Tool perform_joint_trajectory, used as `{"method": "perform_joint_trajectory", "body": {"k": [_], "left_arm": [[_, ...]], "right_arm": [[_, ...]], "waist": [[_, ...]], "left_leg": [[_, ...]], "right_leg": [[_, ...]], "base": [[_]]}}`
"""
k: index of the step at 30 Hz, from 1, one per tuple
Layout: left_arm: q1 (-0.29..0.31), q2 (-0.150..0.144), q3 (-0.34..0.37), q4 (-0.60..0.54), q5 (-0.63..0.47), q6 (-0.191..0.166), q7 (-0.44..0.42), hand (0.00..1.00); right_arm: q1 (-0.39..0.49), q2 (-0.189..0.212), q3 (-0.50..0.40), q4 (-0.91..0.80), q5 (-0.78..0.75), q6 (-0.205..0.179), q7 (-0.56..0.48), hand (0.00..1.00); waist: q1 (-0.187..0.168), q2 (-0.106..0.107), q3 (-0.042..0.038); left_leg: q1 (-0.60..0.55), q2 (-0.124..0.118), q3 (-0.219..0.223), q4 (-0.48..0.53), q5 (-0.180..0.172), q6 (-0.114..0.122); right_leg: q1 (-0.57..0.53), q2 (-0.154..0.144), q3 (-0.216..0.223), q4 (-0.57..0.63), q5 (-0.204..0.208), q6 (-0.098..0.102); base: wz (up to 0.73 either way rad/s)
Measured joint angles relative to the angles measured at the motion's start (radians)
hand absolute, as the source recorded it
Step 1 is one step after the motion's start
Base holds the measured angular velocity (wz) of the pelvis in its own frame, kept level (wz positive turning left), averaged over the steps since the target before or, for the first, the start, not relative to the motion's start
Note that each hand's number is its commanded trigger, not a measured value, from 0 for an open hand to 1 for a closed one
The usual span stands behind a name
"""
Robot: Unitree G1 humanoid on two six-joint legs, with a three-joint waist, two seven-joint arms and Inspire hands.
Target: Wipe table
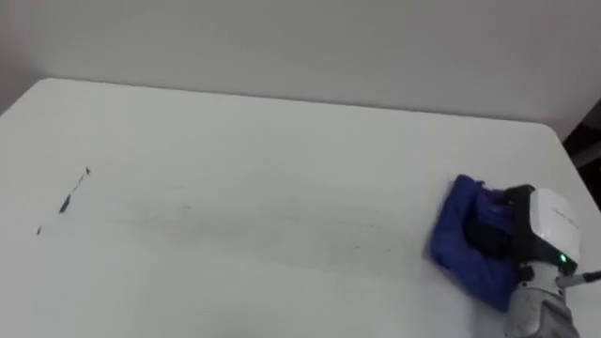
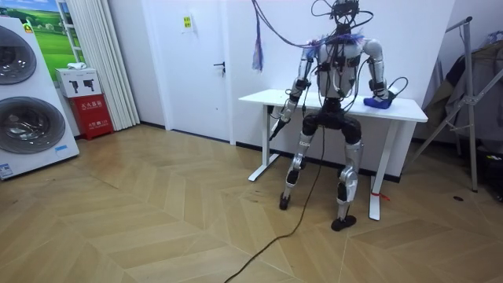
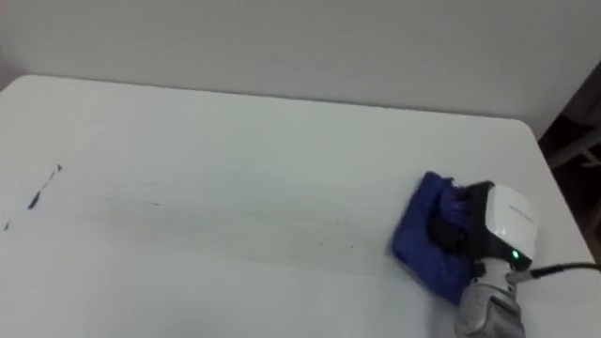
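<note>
A white table [image 1: 282, 141] spreads before me, and in the room view I stand at its front edge. A bunched blue cloth [image 1: 455, 235] lies near its right end. My right hand [image 1: 540, 221] rests on the cloth, dark fingers curled into its folds. Thin dark marks [image 1: 70, 197] streak the tabletop far to the left, and faint smears run across the middle. In the room view my left hand [image 2: 277, 126] hangs down beside the table's front edge, away from the cloth.
The table's right edge [image 1: 577, 160] is close beyond the cloth, with dark objects past it. In the room view, washing machines [image 2: 23, 94] and a red box [image 2: 93, 114] stand at the left, a metal rack [image 2: 471, 94] at the right.
</note>
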Motion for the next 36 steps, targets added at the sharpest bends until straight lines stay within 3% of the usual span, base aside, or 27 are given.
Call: {"method": "perform_joint_trajectory", "body": {"k": [1,3,6,8,11,16,18,20,23,26,27,28,29,31,32,34,36], "left_arm": [[-0.010,0.000,0.001,-0.001,-0.001,0.001,0.002,0.00],[-0.037,0.005,0.000,-0.004,-0.007,0.014,0.025,0.00],[-0.069,0.006,-0.009,-0.043,-0.024,0.017,0.045,0.00],[-0.071,0.010,-0.009,-0.052,-0.064,0.013,0.054,0.00],[-0.052,0.024,-0.007,-0.048,-0.082,0.009,0.059,0.00],[0.011,0.067,0.037,-0.027,-0.068,-0.002,0.062,0.00],[0.017,0.072,0.054,-0.026,-0.070,-0.001,0.066,0.00],[0.009,0.073,0.043,-0.026,-0.072,-0.001,0.067,0.00],[-0.017,0.067,0.004,-0.031,-0.081,-0.001,0.073,0.00],[-0.065,0.045,-0.031,-0.026,-0.088,-0.002,0.101,0.00],[-0.082,0.041,-0.042,-0.024,-0.088,-0.003,0.107,0.00],[-0.107,0.035,-0.045,-0.024,-0.088,-0.003,0.112,0.00],[-0.115,0.033,-0.050,-0.023,-0.088,-0.003,0.113,0.00],[-0.136,0.028,-0.069,-0.023,-0.087,-0.021,0.114,0.00],[-0.136,0.028,-0.070,-0.026,-0.087,-0.022,0.113,0.00],[-0.111,0.039,-0.067,-0.027,-0.095,-0.017,0.101,0.00],[-0.055,0.049,-0.066,-0.038,-0.100,0.003,0.095,0.00]], "right_arm": [[-0.019,0.005,0.009,-0.011,-0.009,0.017,0.017,1.00],[-0.109,0.026,0.085,-0.011,-0.028,0.060,0.069,1.00],[-0.121,0.066,0.118,-0.024,-0.036,0.063,0.092,1.00],[-0.115,0.064,0.121,-0.021,-0.064,0.059,0.098,1.00],[-0.058,0.056,0.095,-0.001,-0.062,0.030,0.069,1.00],[0.090,0.040,-0.011,0.006,-0.006,-0.085,-0.072,1.00],[0.116,0.034,-0.036,0.006,0.007,-0.091,-0.095,1.00],[0.119,0.027,-0.031,0.011,0.012,-0.087,-0.096,1.00],[0.085,0.015,0.014,-0.002,0.015,-0.026,-0.076,1.00],[0.012,0.018,0.076,-0.037,-0.015,0.066,0.023,1.00],[-0.022,0.023,0.133,-0.079,-0.051,0.103,0.079,1.00],[-0.082,0.035,0.211,-0.090,-0.077,0.112,0.128,1.00],[-0.118,0.046,0.249,-0.090,-0.090,0.115,0.155,1.00],[-0.245,0.110,0.348,-0.089,-0.118,0.111,0.237,1.00],[-0.266,0.129,0.353,-0.084,-0.127,0.103,0.250,1.00],[-0.301,0.147,0.367,-0.082,-0.156,0.051,0.287,1.00],[-0.275,0.139,0.353,-0.075,-0.186,0.050,0.280,1.00]], "waist": [[0.005,0.001,0.0012],[0.004,0.000,0.0107],[-0.018,-0.019,0.0140],[-0.026,-0.029,0.0127],[-0.041,-0.048,0.0069],[-0.083,-0.052,0.0001],[-0.087,-0.053,-0.0004],[-0.077,-0.052,-0.0010],[-0.058,-0.052,-0.0007],[-0.023,-0.053,0.0005],[0.014,-0.055,0.0024],[0.049,-0.057,0.0055],[0.060,-0.058,0.0060],[0.094,-0.063,0.0183],[0.101,-0.067,0.0198],[0.127,-0.078,0.0221],[0.128,-0.076,0.0228]], "left_leg": [[-0.003,-0.004,0.000,-0.006,0.000,-0.001],[-0.009,-0.013,-0.002,-0.021,-0.007,-0.012],[-0.025,-0.026,-0.005,-0.022,-0.013,-0.021],[-0.035,-0.035,-0.020,-0.019,-0.019,-0.029],[-0.033,-0.051,-0.029,-0.015,-0.023,-0.022],[-0.035,-0.076,-0.059,-0.001,-0.034,-0.007],[-0.034,-0.083,-0.060,0.001,-0.036,-0.003],[-0.033,-0.090,-0.061,0.004,-0.037,0.000],[-0.035,-0.092,-0.066,0.009,-0.037,0.002],[-0.036,-0.092,-0.069,0.005,-0.036,0.003],[-0.037,-0.091,-0.069,-0.001,-0.036,0.003],[-0.040,-0.090,-0.072,-0.005,-0.036,0.002],[-0.047,-0.090,-0.076,-0.005,-0.036,0.002],[-0.064,-0.090,-0.092,-0.001,-0.035,0.002],[-0.070,-0.090,-0.098,0.001,-0.036,0.002],[-0.080,-0.092,-0.129,0.000,-0.036,0.003],[-0.076,-0.093,-0.142,-0.001,-0.043,0.005]], "right_leg": [[-0.016,0.000,0.015,-0.001,0.009,-0.001],[-0.053,0.003,0.059,-0.005,0.037,-0.002],[-0.066,0.004,0.065,-0.017,0.046,0.000],[-0.066,0.004,0.081,-0.021,0.048,0.003],[-0.044,0.004,0.092,-0.047,0.055,0.010],[-0.010,-0.010,0.099,-0.072,0.061,0.024],[-0.007,-0.018,0.099,-0.071,0.063,0.028],[-0.003,-0.025,0.100,-0.071,0.065,0.032],[0.000,-0.023,0.107,-0.067,0.066,0.031],[-0.033,-0.016,0.137,-0.049,0.076,0.020],[-0.057,-0.004,0.168,-0.042,0.082,0.013],[-0.086,0.006,0.192,-0.032,0.087,0.005],[-0.095,0.009,0.197,-0.031,0.091,0.002],[-0.106,0.010,0.195,-0.030,0.094,0.000],[-0.106,0.010,0.192,-0.034,0.094,0.000],[-0.092,0.009,0.138,-0.049,0.095,0.000],[-0.067,0.009,0.088,-0.058,0.095,0.000]], "base": [[-0.67],[-0.46],[0.10],[0.20],[0.14],[0.18],[0.02],[0.00],[-0.02],[-0.35],[-0.71],[-0.67],[-0.36],[0.06],[0.24],[0.39],[0.29]]}}
